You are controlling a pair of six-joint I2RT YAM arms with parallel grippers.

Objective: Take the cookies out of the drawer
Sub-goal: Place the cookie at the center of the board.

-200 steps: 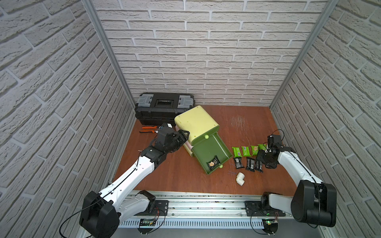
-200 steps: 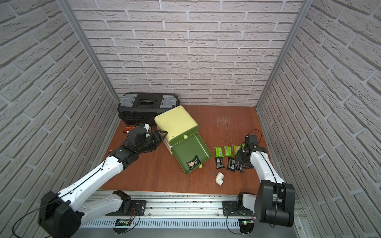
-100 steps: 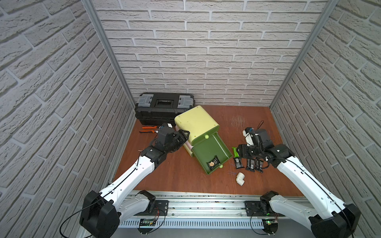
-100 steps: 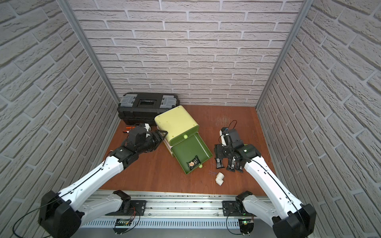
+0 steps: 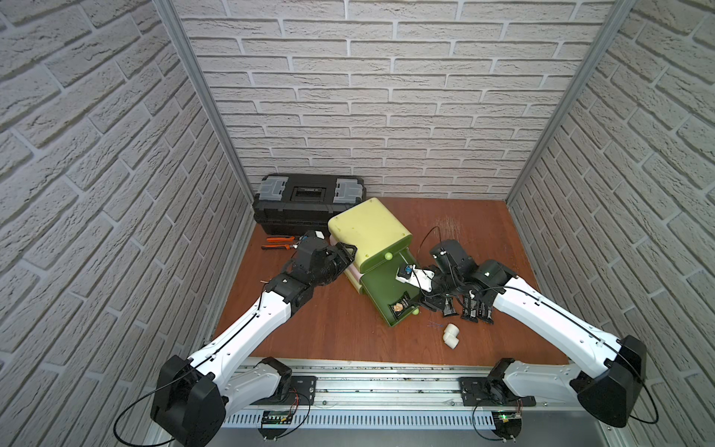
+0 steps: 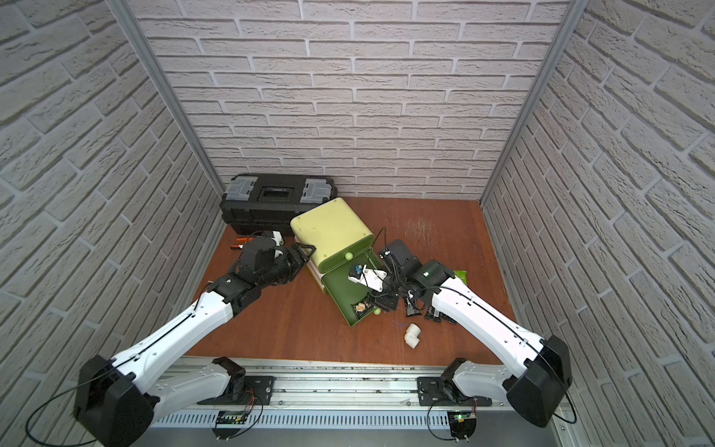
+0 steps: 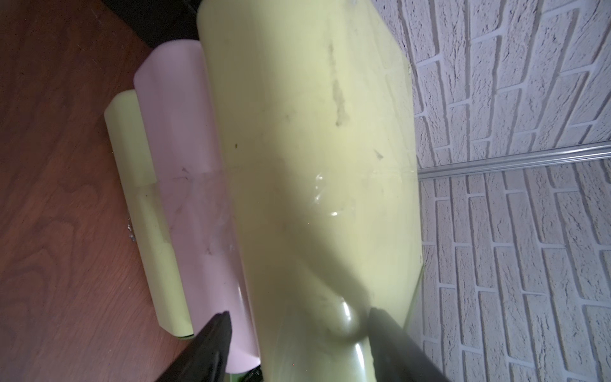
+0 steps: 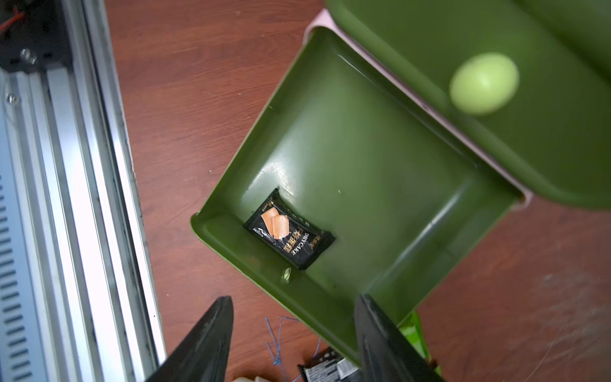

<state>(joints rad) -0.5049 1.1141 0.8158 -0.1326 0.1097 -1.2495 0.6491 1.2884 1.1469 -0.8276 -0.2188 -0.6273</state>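
- Black cookie packet [image 8: 289,239]: lies flat inside the pulled-out green drawer [image 8: 380,185], close against its front wall, alone there.
- Drawer: sticks out of the pale yellow cabinet [image 5: 367,228] toward 5 o'clock in both top views.
- Other cookies: rest on the brown table [image 5: 329,321] at 3 o'clock of the drawer, with black packets [image 5: 470,309] side by side and a green packet [image 6: 460,276] at 1 o'clock of them.
- Right gripper [image 8: 293,297]: hangs over the drawer's 3 o'clock wall, fingers spread wide, holds nothing.
- Left gripper [image 7: 297,311]: sits at 9 o'clock of the cabinet, fingers apart on either side of a rounded corner; cannot tell whether clamped on it or merely straddling.
- White pipe elbow [image 5: 450,334]: lies at 4 o'clock of the drawer front, apart from it.
- Black toolbox [image 5: 309,197]: stands at 11 o'clock of the cabinet, along the back wall.
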